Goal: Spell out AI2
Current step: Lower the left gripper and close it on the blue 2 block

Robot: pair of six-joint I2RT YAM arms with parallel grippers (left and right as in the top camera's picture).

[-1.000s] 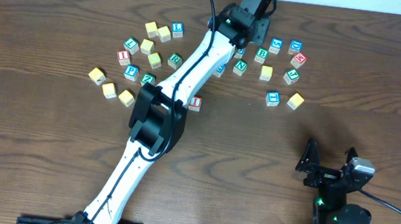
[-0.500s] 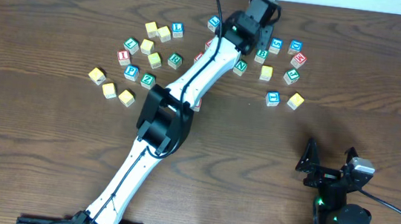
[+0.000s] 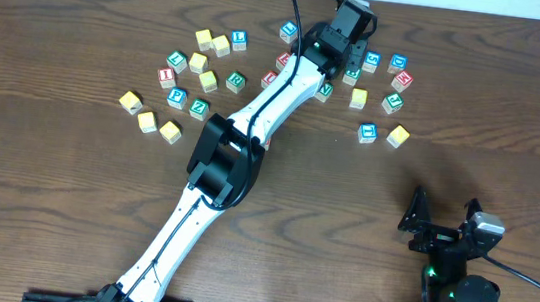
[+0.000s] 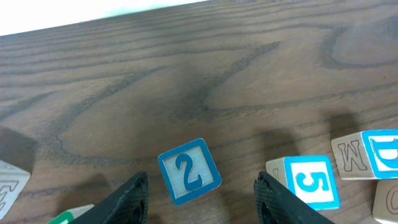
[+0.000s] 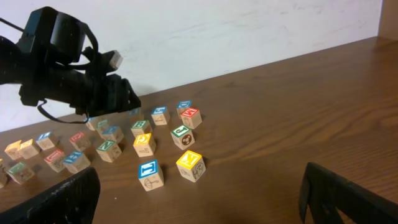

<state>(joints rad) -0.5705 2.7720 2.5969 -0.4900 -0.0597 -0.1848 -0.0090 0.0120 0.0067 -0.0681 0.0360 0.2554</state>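
A blue "2" block [image 4: 188, 171] lies flat on the wood in the left wrist view, just ahead of and between the open jaws of my left gripper [image 4: 200, 190]; the jaws do not touch it. In the overhead view my left gripper [image 3: 348, 31] reaches over the back middle of the block cluster and hides the "2" block. A blue "5" block [image 4: 308, 182] sits just right of the right jaw. My right gripper [image 3: 441, 217] is open and empty at the front right, apart from all blocks; it also shows in the right wrist view [image 5: 199, 199].
Several letter blocks lie in an arc across the back of the table [image 3: 61, 230]. A yellow block [image 3: 398, 135] and a blue block [image 3: 367, 133] are nearest the right arm. The left arm [image 3: 253, 119] stretches diagonally over the middle blocks.
My left gripper has moved down over the blocks. The right arm has not moved.
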